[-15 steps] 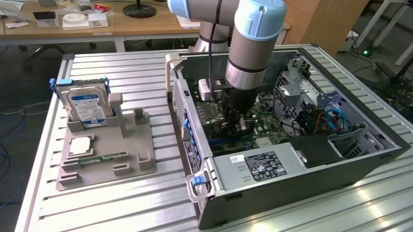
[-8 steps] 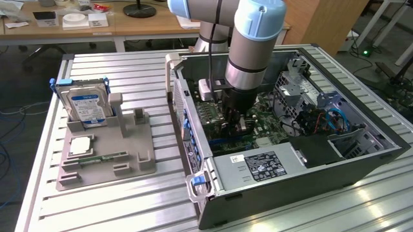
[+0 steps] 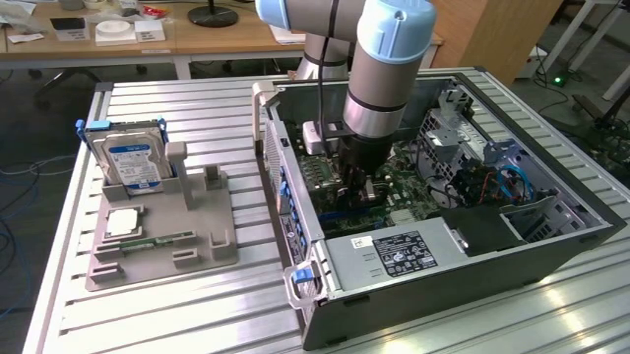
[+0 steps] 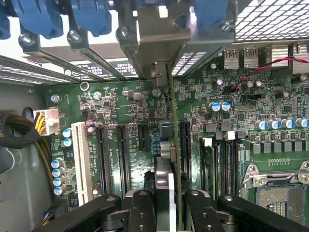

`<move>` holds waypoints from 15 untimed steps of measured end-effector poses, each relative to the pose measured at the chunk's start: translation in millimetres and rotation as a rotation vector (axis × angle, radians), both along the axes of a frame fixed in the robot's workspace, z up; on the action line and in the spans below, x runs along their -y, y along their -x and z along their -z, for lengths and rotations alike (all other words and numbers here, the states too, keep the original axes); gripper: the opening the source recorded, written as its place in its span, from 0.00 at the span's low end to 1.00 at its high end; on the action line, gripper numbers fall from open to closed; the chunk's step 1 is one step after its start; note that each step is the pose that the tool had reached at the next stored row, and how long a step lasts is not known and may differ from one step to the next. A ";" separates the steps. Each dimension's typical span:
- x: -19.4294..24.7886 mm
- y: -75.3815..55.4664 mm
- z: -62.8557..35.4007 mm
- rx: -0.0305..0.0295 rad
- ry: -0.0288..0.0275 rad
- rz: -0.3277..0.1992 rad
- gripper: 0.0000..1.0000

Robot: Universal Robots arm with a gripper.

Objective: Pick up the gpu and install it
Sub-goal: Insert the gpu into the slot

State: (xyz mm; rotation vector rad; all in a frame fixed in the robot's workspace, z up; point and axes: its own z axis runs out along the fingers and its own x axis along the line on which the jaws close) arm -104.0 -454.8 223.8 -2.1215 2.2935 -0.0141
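The gpu (image 4: 172,121) is seen edge-on in the wrist view, a thin green board standing upright over the motherboard (image 4: 120,96). Its silver end bracket (image 4: 161,34) reaches the case's rear slot openings. My gripper (image 4: 169,212) is shut on the card, with one black finger (image 4: 140,208) on each side of it. The card's lower edge runs between two black expansion slots (image 4: 103,154); I cannot tell whether it sits in a slot. In the exterior view my gripper (image 3: 359,188) is down inside the open computer case (image 3: 443,295), above the motherboard.
A grey holder (image 3: 162,254) at the exterior view's left carries a hard drive (image 3: 133,162) with a blue label, a narrow memory stick (image 3: 158,241) and a square chip (image 3: 123,221). Inside the case are the power supply (image 3: 394,254), cables and drive bays. Blue latches (image 4: 91,17) line the rear.
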 end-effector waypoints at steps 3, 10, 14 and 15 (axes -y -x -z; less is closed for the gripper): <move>0.0 0.3 -0.6 0.0006 -0.0007 0.000 0.28; 0.0 1.2 -1.6 0.0003 -0.0003 0.000 0.28; 0.0 1.4 -2.9 0.0002 -0.0002 0.000 0.28; 0.0 1.4 -2.9 0.0002 -0.0002 0.000 0.28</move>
